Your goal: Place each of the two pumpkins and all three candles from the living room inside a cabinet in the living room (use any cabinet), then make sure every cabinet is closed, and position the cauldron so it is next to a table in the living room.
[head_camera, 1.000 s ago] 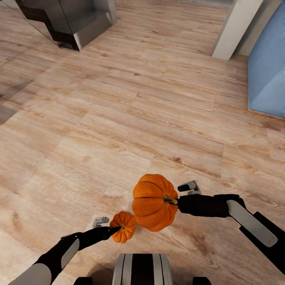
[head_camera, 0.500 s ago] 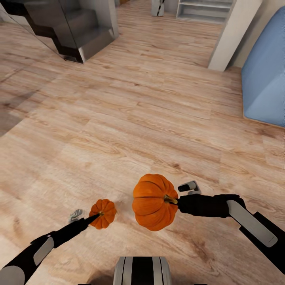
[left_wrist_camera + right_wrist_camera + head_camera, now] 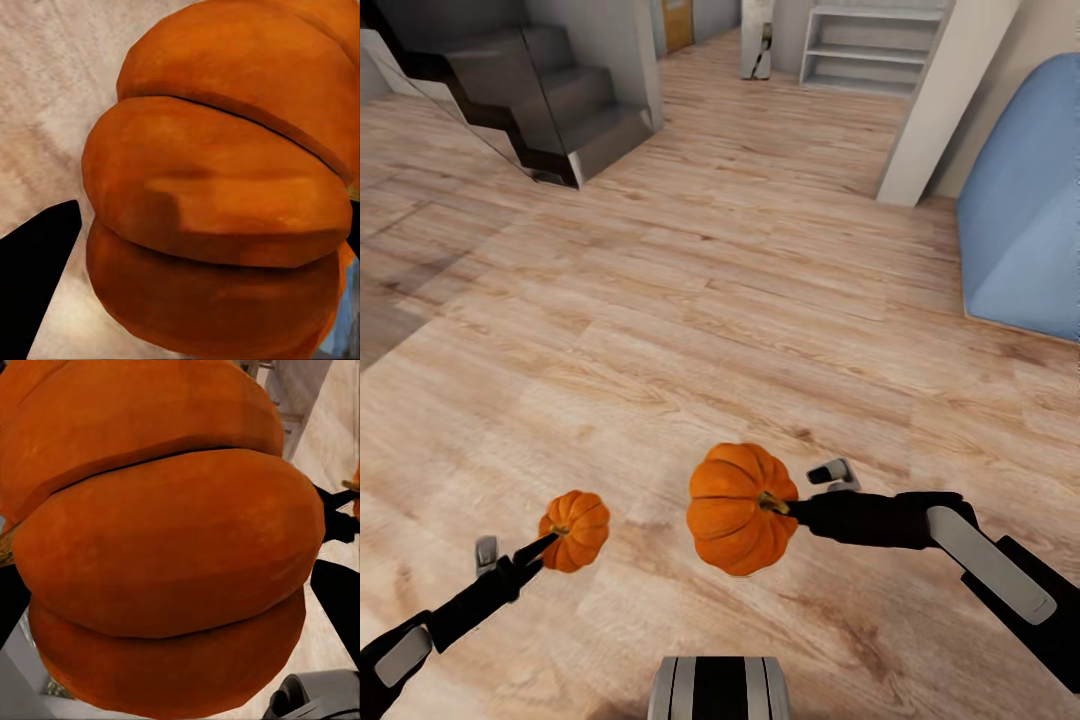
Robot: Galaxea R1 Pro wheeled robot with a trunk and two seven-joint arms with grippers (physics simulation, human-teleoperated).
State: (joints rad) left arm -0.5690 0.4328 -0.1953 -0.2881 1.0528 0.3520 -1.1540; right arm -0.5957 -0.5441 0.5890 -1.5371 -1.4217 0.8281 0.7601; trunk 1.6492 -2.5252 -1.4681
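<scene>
Left end effector (image 3: 550,539) grasping small pumpkin (image 3: 576,529) around its body; right end effector (image 3: 792,509) grasping large pumpkin (image 3: 738,506) likewise, above wood floor (image 3: 690,300).

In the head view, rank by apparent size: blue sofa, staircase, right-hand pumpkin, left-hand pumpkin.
1. staircase and blue sofa: similar, both cropped, so unranked
2. right-hand pumpkin
3. left-hand pumpkin, though distance from the camera may exaggerate this
</scene>
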